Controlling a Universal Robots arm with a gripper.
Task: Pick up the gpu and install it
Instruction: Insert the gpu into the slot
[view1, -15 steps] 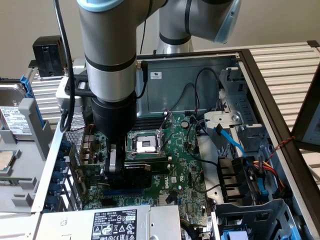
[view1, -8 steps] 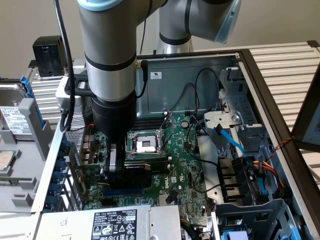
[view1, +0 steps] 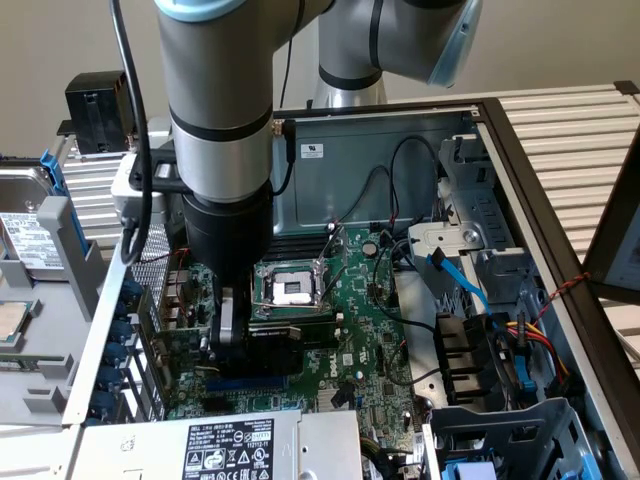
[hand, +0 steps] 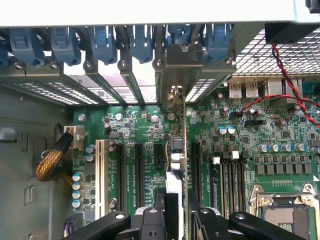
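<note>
gpu (view1: 272, 336) (hand: 179, 150) on edge at the motherboard (view1: 372, 330) slots, clamped in pincer (view1: 232, 338) (hand: 175, 212)

Card stands upright among the expansion slots inside the open PC case (view1: 350, 185). Pincer is clenched on its upper edge, one finger per face. Silver bracket (hand: 172, 67) sits at the rear slot opening, next to the row of blue latches (hand: 102, 37). CPU socket (view1: 292, 290) is just beside the card. Can't tell if it's fully seated.

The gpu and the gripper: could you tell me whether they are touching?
Touching: the wrist view shows the gripper clamped on the edge-on gpu.
</note>
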